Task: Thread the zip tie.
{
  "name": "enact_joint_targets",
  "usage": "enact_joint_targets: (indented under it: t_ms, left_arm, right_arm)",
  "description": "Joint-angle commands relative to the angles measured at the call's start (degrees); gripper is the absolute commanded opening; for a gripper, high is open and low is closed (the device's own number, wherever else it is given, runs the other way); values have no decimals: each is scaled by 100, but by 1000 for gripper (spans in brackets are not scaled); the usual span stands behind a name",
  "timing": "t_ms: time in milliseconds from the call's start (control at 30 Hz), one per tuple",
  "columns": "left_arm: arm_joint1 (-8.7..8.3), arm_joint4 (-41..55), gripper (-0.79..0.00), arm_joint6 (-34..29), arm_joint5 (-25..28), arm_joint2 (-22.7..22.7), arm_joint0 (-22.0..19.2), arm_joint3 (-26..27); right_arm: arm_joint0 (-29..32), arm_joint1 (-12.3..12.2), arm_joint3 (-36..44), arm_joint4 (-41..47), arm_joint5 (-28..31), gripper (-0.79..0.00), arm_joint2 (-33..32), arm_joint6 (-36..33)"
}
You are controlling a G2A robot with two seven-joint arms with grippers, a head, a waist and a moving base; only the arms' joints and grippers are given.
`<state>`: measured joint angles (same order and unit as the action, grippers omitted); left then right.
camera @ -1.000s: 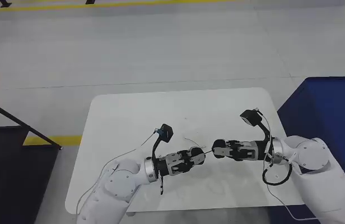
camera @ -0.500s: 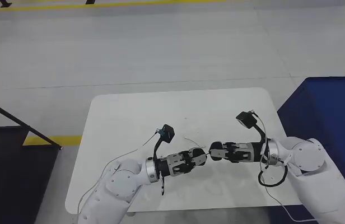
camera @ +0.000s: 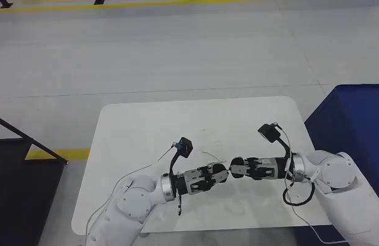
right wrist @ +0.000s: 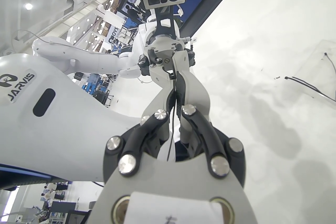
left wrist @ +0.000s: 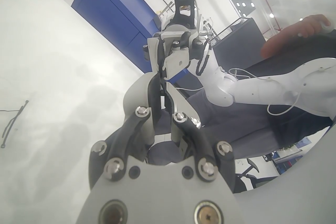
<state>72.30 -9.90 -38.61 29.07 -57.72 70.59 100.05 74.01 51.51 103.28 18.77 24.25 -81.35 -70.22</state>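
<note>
My two grippers meet tip to tip high above the white table (camera: 146,129), near its front middle. The left gripper (camera: 220,170) is shut, its fingers pressed together in its own wrist view (left wrist: 160,78). Facing it, the right gripper (camera: 233,167) is shut on the zip tie (right wrist: 172,125), a thin black strand running back between its fingers towards the wrist. The tie's front end is hidden where the fingertips touch, so I cannot see how it sits in the left gripper.
Spare black zip ties (camera: 208,154) lie on the table just behind the grippers, and also show in the wrist views (left wrist: 11,122) (right wrist: 302,82). A blue cabinet (camera: 355,123) stands off the table's right side and a dark frame (camera: 23,184) off its left.
The right gripper has moved left towards the left gripper, closing the gap where a thin strand showed between them. The left arm has barely shifted.
</note>
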Motion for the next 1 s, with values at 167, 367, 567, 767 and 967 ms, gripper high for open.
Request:
enact_joint_targets:
  t_ms: [167,367,567,767,967]
  left_arm:
    - [-31,51,0,45,83,-55,33,53]
    - [-91,210,0,253,281,-368,196,122]
    - [-91,210,0,253,281,-368,196,122]
    - [-47,-481,0,773,-1053,-287,123,-543]
    - [3,-486,0,627,-1241,-36,-81,-927]
  right_arm:
    - [-30,-13,-76,137,-98,-785,-70,98]
    - [-78,-43,-199,500,-445,-785,-258,48]
    - [-97,-50,-226,480,-528,-785,-308,98]
    - [-55,-63,452,1824,-816,-785,-428,-546]
    - [-13,-80,1167,2528,-1089,-785,-794,-505]
